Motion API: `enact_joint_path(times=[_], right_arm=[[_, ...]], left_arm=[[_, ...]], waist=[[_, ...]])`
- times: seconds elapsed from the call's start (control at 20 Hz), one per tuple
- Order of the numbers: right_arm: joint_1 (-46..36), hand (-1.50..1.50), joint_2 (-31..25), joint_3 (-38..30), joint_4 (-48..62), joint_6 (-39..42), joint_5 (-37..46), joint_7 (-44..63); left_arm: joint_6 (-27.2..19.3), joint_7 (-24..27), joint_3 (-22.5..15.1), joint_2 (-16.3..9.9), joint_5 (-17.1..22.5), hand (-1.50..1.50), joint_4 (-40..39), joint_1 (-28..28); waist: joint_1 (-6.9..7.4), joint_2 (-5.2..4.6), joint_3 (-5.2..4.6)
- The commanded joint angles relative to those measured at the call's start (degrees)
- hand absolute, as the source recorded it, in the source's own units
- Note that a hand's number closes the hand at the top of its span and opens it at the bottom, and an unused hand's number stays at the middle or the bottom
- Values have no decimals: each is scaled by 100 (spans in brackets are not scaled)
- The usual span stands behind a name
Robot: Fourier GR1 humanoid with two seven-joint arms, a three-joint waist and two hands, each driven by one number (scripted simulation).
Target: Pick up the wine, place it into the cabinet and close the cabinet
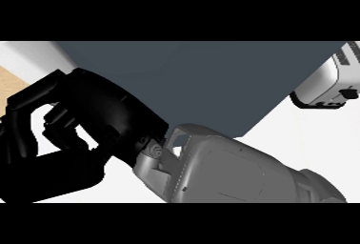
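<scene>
Head view: one black hand (77,124) on a grey forearm (225,171) fills the lower left, close to the camera, in front of the dark grey cabinet (204,81). Its fingers (60,128) are curled inward with the thumb beneath; whether they enclose anything cannot be told. It is the right hand. The wine is not visible. A white appliance (327,83) stands right of the cabinet on the white tabletop (309,138).

Judgement: a wine bottle would be heavy, rigid, smooth and breakable; best taken round the body, kept upright.
</scene>
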State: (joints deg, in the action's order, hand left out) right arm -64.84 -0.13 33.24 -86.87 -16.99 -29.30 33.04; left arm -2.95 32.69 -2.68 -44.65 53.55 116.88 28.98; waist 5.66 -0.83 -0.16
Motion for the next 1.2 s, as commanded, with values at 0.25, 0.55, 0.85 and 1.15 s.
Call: enact_joint_path(times=[0.25, 0.55, 0.85, 1.15], right_arm=[[-637, 150, 13, -553, 2046, 1878, -2098, -66], [-1004, 150, -88, -939, 3595, 2140, -1230, -1444], [-973, 150, -403, -1142, 4211, 1941, -1134, -1982], [-861, 150, -746, -1165, 4473, 2068, -1133, -2357]], left_arm=[[323, -207, 668, -210, 442, -150, -176, -88], [413, -166, 737, -67, 296, -150, -335, -23], [479, -317, 967, -144, 465, -150, -196, 65], [571, -516, 947, -236, 645, -150, 92, -39]], waist=[[-86, -34, 3], [-215, -18, 3], [-212, -42, 7], [-291, -73, 15]])
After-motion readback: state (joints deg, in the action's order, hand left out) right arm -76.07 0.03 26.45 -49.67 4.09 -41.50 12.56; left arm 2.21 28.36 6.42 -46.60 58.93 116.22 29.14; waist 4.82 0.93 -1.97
